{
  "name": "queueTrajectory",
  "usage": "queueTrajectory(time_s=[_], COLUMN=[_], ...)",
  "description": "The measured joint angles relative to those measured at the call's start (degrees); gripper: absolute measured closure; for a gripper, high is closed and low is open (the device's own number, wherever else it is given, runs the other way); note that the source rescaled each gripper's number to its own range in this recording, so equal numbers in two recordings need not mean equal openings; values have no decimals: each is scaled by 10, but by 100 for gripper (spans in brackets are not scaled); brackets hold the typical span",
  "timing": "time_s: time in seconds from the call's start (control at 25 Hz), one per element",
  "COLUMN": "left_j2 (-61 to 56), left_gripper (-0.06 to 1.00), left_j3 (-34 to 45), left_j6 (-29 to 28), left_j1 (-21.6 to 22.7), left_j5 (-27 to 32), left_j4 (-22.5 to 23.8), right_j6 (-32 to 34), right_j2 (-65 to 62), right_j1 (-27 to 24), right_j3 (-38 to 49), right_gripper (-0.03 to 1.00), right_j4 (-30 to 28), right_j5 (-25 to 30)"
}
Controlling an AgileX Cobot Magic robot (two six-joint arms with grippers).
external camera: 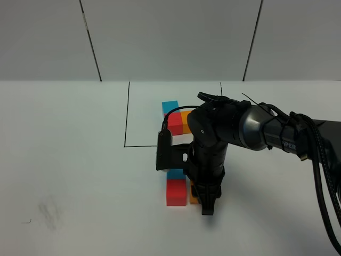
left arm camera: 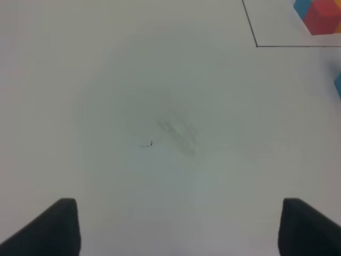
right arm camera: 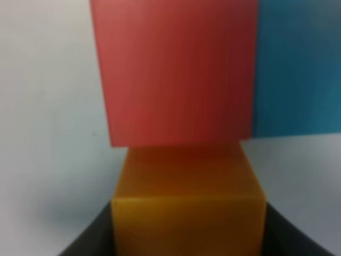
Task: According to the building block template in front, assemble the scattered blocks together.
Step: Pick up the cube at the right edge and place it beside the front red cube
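The building block template [external camera: 176, 118] is an L of blue, red and orange cubes inside a thin black frame; my right arm covers part of it. In front of the frame the scattered blocks sit together: blue [external camera: 174, 174], red [external camera: 176, 193] and orange [external camera: 193, 198]. My right gripper [external camera: 206, 207] points down at them and is shut on the orange block [right arm camera: 187, 210]. That block nearly touches the red block [right arm camera: 176, 74], with the blue one [right arm camera: 298, 69] beside the red. My left gripper [left arm camera: 178, 229] is open over bare table, well left of the cubes.
The black frame's corner [left arm camera: 256, 46] and the template's red cube [left arm camera: 322, 16] show in the left wrist view. A faint grey smudge [external camera: 50, 210] marks the white table at the front left. Grey wall panels stand behind.
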Motion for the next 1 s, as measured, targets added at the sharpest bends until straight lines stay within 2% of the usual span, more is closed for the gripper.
queueTrajectory(time_s=[0.2, 1.0], left_j2=[0, 0], left_gripper=[15, 15], left_j3=[0, 0], left_j6=[0, 0], left_j1=[0, 0], left_j5=[0, 0], left_j4=[0, 0], right_j6=[-20, -46], right_j2=[0, 0], right_j1=[0, 0], right_j3=[0, 1], right_gripper=[77, 77], right_j4=[19, 32], right_j5=[-8, -11])
